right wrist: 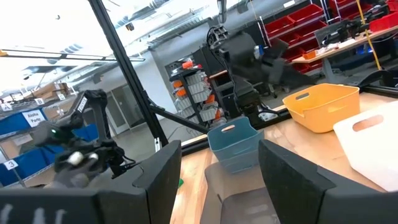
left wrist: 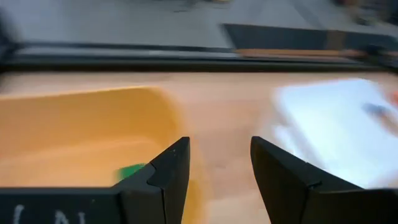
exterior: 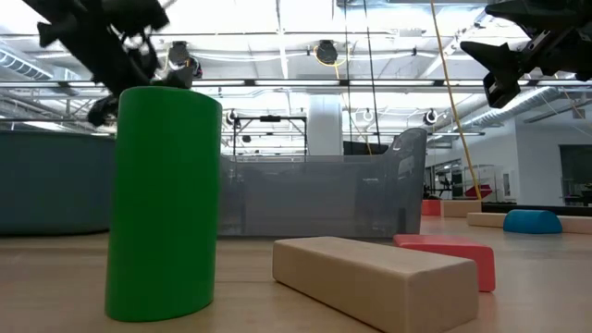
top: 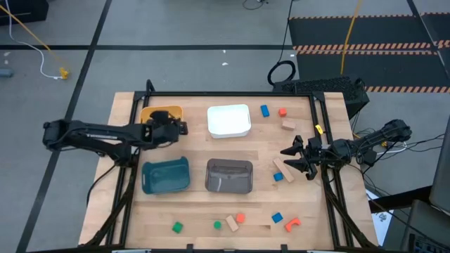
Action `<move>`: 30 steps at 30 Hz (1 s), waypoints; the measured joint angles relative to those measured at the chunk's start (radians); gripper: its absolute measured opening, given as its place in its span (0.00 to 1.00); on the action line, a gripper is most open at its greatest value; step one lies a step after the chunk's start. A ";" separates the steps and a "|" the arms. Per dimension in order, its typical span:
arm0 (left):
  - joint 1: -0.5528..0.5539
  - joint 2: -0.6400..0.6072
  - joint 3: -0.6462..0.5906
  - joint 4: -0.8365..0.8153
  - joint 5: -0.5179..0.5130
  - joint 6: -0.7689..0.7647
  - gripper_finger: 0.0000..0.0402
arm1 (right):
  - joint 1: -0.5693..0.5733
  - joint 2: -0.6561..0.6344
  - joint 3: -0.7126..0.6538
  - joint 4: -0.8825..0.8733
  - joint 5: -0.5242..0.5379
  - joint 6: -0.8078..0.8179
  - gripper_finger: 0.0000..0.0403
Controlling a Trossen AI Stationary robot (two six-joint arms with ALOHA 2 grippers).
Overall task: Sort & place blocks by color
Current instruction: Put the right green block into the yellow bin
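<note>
Left gripper (left wrist: 221, 171) hangs over yellow bin (top: 151, 112), jaws parted, empty; green block (left wrist: 129, 171) lies inside. Right gripper (top: 292, 159) waits parted near tan bar (top: 284, 171). No legible writing on blocks or bins.

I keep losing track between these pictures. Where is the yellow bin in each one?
High view: yellow bin at the table's far left corner, partly under the left gripper.
Low view: not in it.
Left wrist view: fills the picture's left, a green block inside.
Right wrist view: upper right.
Shared landmark: the white bin beside it, also in both wrist views.
</note>
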 joint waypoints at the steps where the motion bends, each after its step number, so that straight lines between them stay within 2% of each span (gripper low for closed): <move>1: -0.025 -0.009 0.001 0.041 0.015 0.048 0.42 | 0.000 0.000 0.000 0.000 0.000 0.000 0.52; 7: -0.239 -0.021 0.001 0.220 0.048 0.266 0.42 | 0.000 0.000 0.000 0.000 0.000 0.000 0.52; 12: -0.446 0.024 0.001 0.444 0.074 0.437 0.42 | 0.000 0.000 0.000 0.000 0.000 0.000 0.52; 23: -0.750 0.192 0.001 0.738 0.074 0.501 0.42 | 0.000 0.000 0.000 0.000 0.000 0.000 0.52; 27: -0.822 0.255 0.067 0.718 0.074 0.528 0.42 | 0.000 0.000 0.000 0.000 0.000 0.000 0.52; 30: -0.868 0.299 0.154 0.588 0.075 0.582 0.42 | 0.000 0.000 0.000 0.000 0.000 0.000 0.52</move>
